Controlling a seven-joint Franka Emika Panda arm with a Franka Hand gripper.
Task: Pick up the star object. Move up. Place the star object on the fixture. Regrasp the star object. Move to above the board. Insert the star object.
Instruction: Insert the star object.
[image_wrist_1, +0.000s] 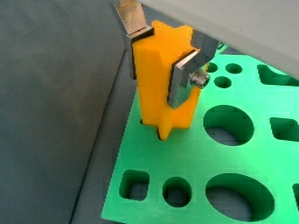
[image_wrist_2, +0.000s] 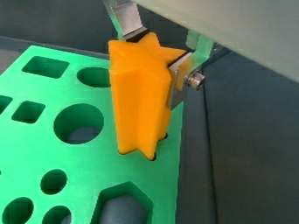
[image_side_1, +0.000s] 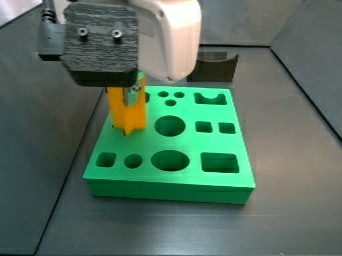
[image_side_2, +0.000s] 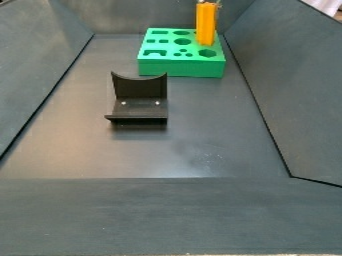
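The orange-yellow star object (image_wrist_1: 162, 92) stands upright, and my gripper (image_wrist_1: 163, 59) is shut on its upper part, a silver finger (image_wrist_1: 184, 79) pressed on each side. Both wrist views show the same grip, with the gripper (image_wrist_2: 153, 58) around the star object (image_wrist_2: 138, 109). Its lower end meets the green board (image_wrist_1: 233, 171) at a cut-out by the board's edge; how deep it sits I cannot tell. In both side views the star object (image_side_1: 127, 113) (image_side_2: 206, 22) rises from the board (image_side_1: 174, 172) (image_side_2: 174, 62) under the gripper (image_side_1: 130, 90). The fixture (image_side_2: 136, 100) stands apart with nothing on it.
The board (image_wrist_2: 47, 114) has several round, square and hexagonal holes around the star object. The dark fixture (image_side_1: 214, 68) sits behind the board in a side view. Dark grey walls enclose the floor (image_side_2: 187, 150).
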